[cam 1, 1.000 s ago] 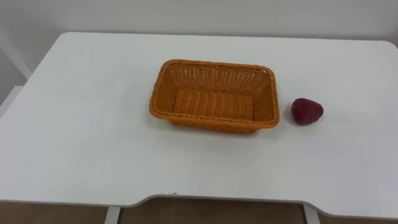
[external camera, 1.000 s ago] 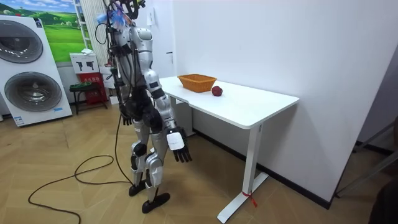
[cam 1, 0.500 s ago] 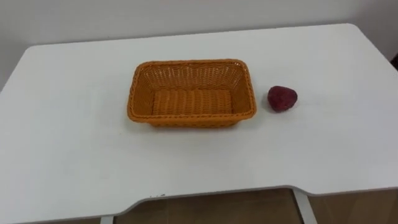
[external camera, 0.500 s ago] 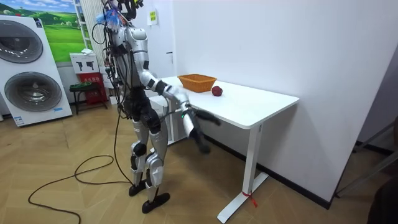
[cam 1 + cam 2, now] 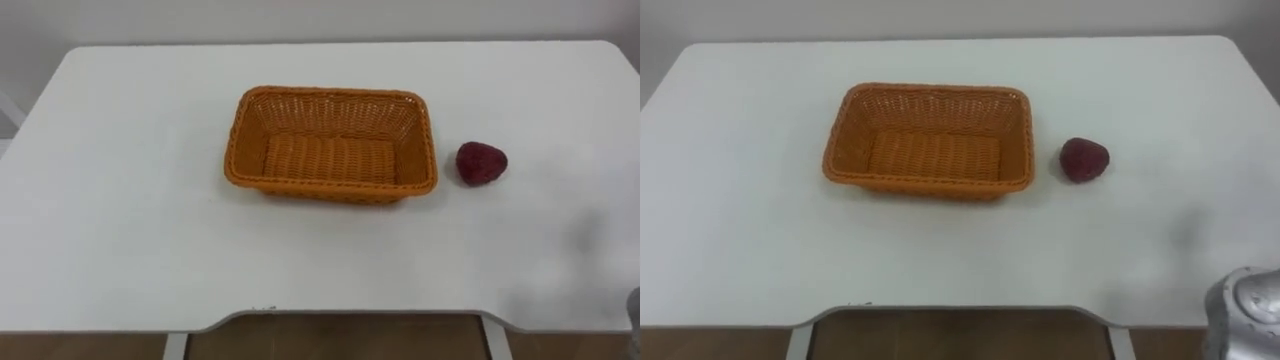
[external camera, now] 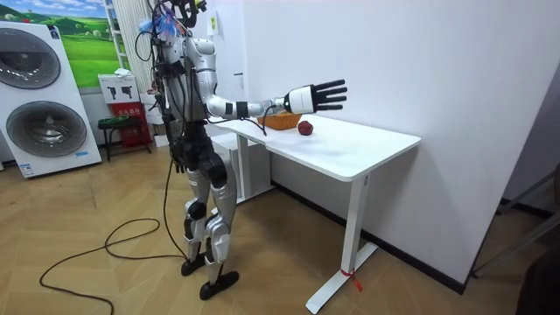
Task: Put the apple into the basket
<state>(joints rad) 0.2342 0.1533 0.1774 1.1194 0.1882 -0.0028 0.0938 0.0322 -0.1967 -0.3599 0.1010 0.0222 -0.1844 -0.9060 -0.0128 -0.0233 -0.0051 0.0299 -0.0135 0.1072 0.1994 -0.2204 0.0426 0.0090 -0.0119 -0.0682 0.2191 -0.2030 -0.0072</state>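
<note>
A dark red apple (image 5: 481, 163) lies on the white table (image 5: 130, 240), just right of an empty orange wicker basket (image 5: 330, 96). In the room view I stand at the table's long edge, with my right arm stretched forward. My right hand (image 6: 317, 94) hovers above the table near the apple (image 6: 304, 128), fingers spread open and holding nothing. A silver part of that arm enters the right eye view at the lower right corner. My left hand (image 6: 178, 163) hangs by my hip on the far side of my body.
The table's front edge has a curved cut-out (image 5: 330, 318) in the middle. A wall runs along the table's far side. In the room view, washing machines (image 6: 44, 105) and a small stool (image 6: 116, 127) stand behind me.
My right arm has swung up from beside my leg to above the table, its hand open. The eye views have shifted a little; basket and apple lie where they were.
</note>
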